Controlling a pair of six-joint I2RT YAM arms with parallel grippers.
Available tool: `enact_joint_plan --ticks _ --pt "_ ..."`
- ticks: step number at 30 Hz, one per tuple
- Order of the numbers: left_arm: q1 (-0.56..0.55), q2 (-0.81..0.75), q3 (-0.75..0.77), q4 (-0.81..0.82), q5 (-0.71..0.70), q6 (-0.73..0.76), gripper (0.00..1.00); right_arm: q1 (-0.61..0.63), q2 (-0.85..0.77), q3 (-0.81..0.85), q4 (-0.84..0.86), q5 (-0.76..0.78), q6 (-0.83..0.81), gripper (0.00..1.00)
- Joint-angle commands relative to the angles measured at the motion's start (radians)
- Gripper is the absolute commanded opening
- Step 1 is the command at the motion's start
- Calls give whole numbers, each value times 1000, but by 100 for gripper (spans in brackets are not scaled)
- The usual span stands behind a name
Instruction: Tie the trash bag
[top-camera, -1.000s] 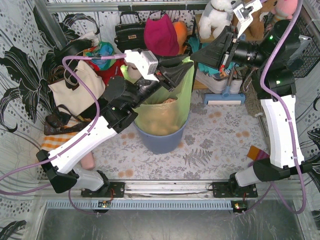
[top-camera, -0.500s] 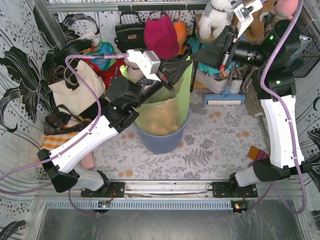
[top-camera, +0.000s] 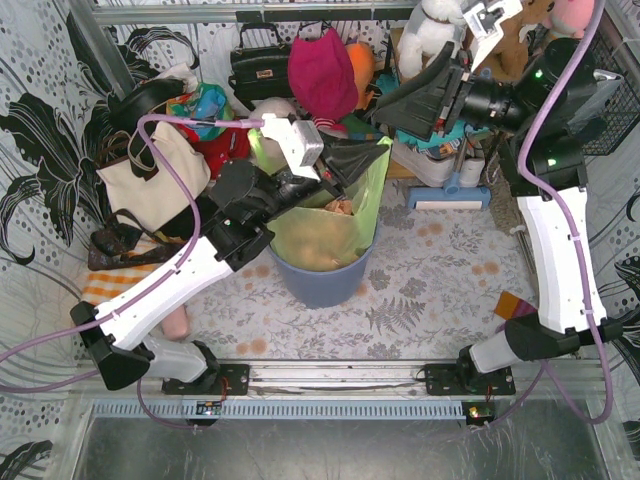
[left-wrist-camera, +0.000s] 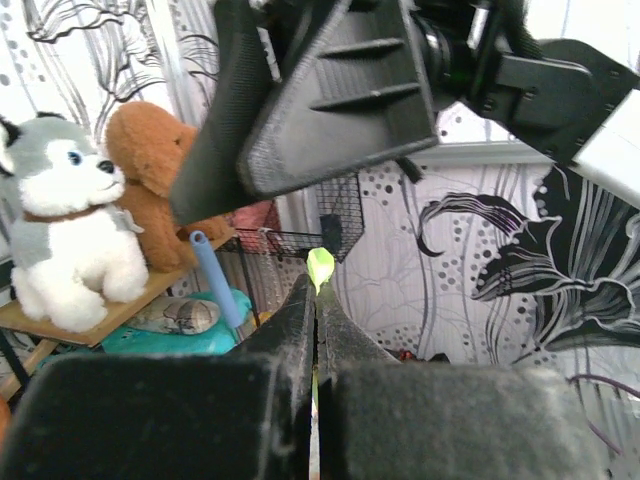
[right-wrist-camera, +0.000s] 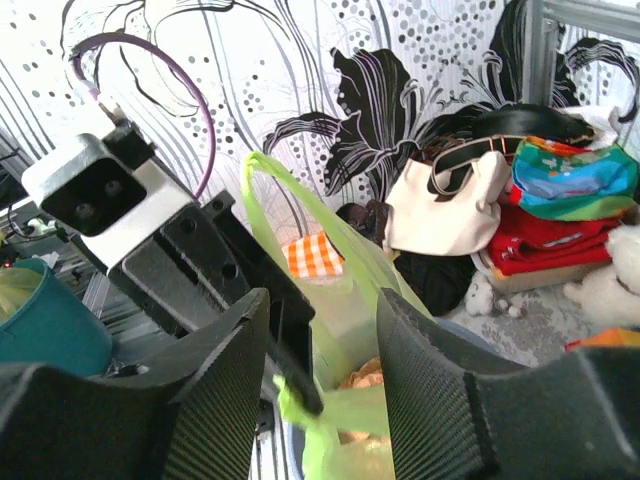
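Trash bag (top-camera: 325, 235): thin, light-green, see-through. It sits in the blue-grey bin (top-camera: 322, 285) at mid-table (top-camera: 430, 290), just beyond the two arm bases. The upper part of the bag stands above the bin rim. Crumpled brown paper (top-camera: 338, 208) shows at the mouth and through the plastic.

Left gripper (top-camera: 352, 157): over the mouth of the bag, reaching in from the left. In the left wrist view its fingers (left-wrist-camera: 300, 320) are pressed together, with a sliver of green plastic pinched between them and poking out at the tips, so it is clamped on the bag's top edge. In the right wrist view green plastic bunches at the tip of this gripper, and a thin loop of it rises beside the gripper.

Right gripper (top-camera: 395, 100): beyond the bag and to its right, near the far-right corner of the mouth. The overhead view does not settle whether it touches the bag. In the right wrist view its fingers (right-wrist-camera: 440, 380) are spread apart with nothing between them, and the bag and the left gripper show through the gap.

Far side:
- A cream tote bag (top-camera: 150, 175) lies to the left of the bin.
- A black handbag (top-camera: 260, 65) and a red cap (top-camera: 322, 70) sit behind the bin.
- A white plush toy (top-camera: 430, 35) is at the far right.
- The left wrist view also shows a husky toy (left-wrist-camera: 65, 235) beside a brown bear (left-wrist-camera: 150, 170) on a shelf.
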Motion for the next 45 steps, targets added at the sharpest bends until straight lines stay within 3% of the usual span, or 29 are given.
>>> enact_joint_plan --ticks 1,6,12,20,24,28,36,45 --pt "8 -40 -25 45 121 17 0 73 58 99 -13 22 -46 50" --pt "8 -79 -100 119 176 22 0 166 170 265 -128 63 -128 58" --pt "8 -123 -153 151 220 22 0 253 284 364 -129 90 -192 64" --pt "8 -131 -155 137 240 17 0 328 401 428 49 -42 -191 82" --pt "8 -133 -158 139 247 15 0 350 464 479 159 -125 -152 86" --pt "8 -133 -154 131 255 12 0 367 519 492 293 -181 -78 86" --pt "8 -135 -159 120 266 18 0 403 578 514 348 -148 -33 79" --pt "8 -140 -169 121 282 17 0 456 599 521 369 -134 -37 63"
